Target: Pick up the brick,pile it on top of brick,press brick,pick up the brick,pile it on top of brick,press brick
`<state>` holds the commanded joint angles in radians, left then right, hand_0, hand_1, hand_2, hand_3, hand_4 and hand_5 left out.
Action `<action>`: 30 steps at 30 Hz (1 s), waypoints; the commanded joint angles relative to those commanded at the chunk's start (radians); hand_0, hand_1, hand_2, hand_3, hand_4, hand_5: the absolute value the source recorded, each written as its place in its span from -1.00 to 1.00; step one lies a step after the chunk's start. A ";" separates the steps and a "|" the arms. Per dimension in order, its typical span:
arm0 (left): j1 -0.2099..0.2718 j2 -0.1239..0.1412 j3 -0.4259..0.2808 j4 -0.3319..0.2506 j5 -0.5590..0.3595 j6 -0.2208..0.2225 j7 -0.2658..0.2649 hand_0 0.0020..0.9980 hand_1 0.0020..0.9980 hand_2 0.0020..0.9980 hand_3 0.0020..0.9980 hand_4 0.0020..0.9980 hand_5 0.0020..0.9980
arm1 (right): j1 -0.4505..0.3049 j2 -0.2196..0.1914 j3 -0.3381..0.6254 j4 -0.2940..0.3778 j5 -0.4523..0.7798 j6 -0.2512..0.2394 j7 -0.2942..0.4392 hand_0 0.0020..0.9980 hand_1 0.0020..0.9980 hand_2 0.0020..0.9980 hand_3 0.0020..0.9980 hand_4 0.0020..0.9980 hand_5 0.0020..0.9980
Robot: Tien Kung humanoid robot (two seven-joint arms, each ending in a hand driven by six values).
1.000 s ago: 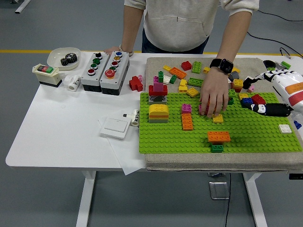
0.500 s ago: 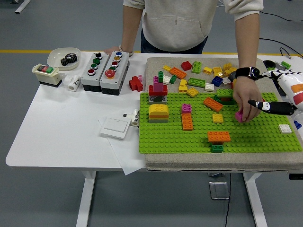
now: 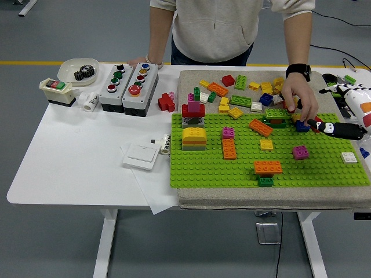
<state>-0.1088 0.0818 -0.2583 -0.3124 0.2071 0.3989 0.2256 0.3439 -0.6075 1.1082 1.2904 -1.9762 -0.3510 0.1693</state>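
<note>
A person is standing at the far side of the white bench [image 3: 75,156], and the person's hand [image 3: 299,99] with a black watch on the wrist is reaching down to the loose bricks at the far right edge of the green baseplate [image 3: 232,168]; the fingers are bending over a blue brick [image 3: 301,125] and a red one beside it. The other hand of the person is resting on the bench behind the grey button boxes [image 3: 128,82].

The robot's right hand [image 3: 341,128] is coming in from the right edge and is held well up over the baseplate, just beside the person's fingers. Its dark fingers are pointing to the left, and I cannot tell if they are open or closed. The left hand is not showing.

A magenta brick [image 3: 300,152] is sitting alone on the baseplate, in front of the two hands. Nearer to the front edge, an orange brick [image 3: 268,167] is lying beside a small green brick [image 3: 265,181]. More bricks are scattered on the grey mat behind the baseplate.
</note>
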 joint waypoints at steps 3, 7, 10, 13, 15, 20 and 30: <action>-0.001 0.000 0.002 0.000 -0.004 0.000 -0.002 0.50 0.48 0.47 0.19 0.29 0.34 | -0.001 -0.001 0.003 -0.005 -0.007 0.009 0.010 0.53 0.46 0.53 0.50 0.87 0.35; -0.003 0.000 0.006 0.000 -0.011 0.001 -0.005 0.50 0.47 0.46 0.18 0.29 0.34 | 0.004 -0.008 -0.005 -0.029 -0.013 0.034 0.048 0.50 0.45 0.52 0.49 0.86 0.31; -0.004 0.000 0.009 0.000 -0.017 0.001 -0.007 0.50 0.47 0.47 0.18 0.29 0.34 | 0.008 -0.011 -0.015 -0.056 -0.024 0.043 0.078 0.49 0.41 0.48 0.48 0.89 0.08; -0.005 -0.001 0.010 0.000 -0.020 0.001 -0.008 0.50 0.47 0.47 0.18 0.29 0.34 | 0.009 -0.011 -0.021 -0.076 -0.035 0.053 0.093 0.49 0.41 0.48 0.48 0.89 0.08; -0.005 -0.002 0.010 -0.001 -0.018 0.001 -0.007 0.50 0.47 0.47 0.18 0.29 0.34 | 0.009 -0.008 -0.020 -0.089 -0.037 0.056 0.096 0.49 0.41 0.48 0.48 0.89 0.08; -0.006 -0.002 0.011 -0.001 -0.018 0.001 -0.007 0.49 0.47 0.47 0.18 0.29 0.34 | 0.009 -0.006 -0.017 -0.105 -0.036 0.056 0.097 0.49 0.41 0.48 0.46 0.89 0.04; -0.007 -0.003 0.010 -0.003 -0.014 0.001 -0.003 0.49 0.47 0.46 0.18 0.29 0.34 | 0.060 -0.019 -0.114 -0.160 -0.087 0.077 0.129 0.46 0.40 0.47 0.41 0.86 -0.03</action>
<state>-0.1158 0.0788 -0.2481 -0.3154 0.1930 0.3995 0.2225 0.4040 -0.6266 0.9942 1.1299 -2.0635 -0.2739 0.2986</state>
